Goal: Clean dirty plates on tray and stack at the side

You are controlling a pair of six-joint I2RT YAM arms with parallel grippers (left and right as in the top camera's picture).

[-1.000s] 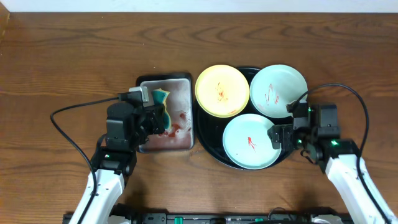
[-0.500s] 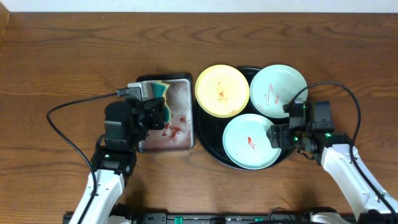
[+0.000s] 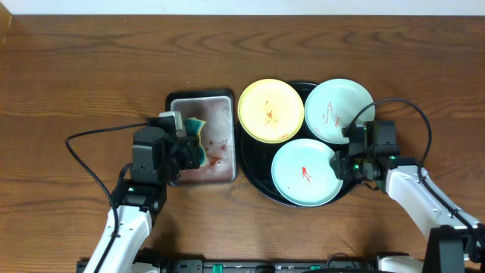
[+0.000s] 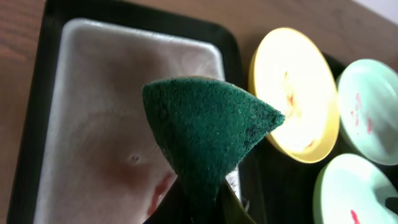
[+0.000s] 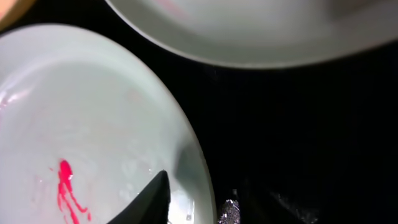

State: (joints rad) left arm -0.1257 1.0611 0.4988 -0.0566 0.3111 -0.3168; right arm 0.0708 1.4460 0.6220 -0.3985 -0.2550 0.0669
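Observation:
Three smeared plates lie on the round black tray (image 3: 254,178): a pale yellow plate (image 3: 270,111) at the back left, a blue-green plate (image 3: 339,111) at the back right, and a near blue-green plate (image 3: 303,173) with a red streak. My right gripper (image 3: 339,165) straddles the near plate's right rim (image 5: 205,168). One finger (image 5: 155,193) rests inside the plate; the other is lost against the black tray. My left gripper (image 3: 191,148) is shut on a green sponge (image 4: 205,130) above the grey metal tray (image 3: 216,106).
The rectangular grey metal tray (image 4: 93,124) holds reddish smears and sits left of the black tray, almost touching it. Brown wooden table (image 3: 91,68) surrounds both. Black cables loop beside each arm.
My right gripper's jaws have narrowed around the near plate's right rim. My left gripper carried the sponge slightly nearer, still over the grey tray.

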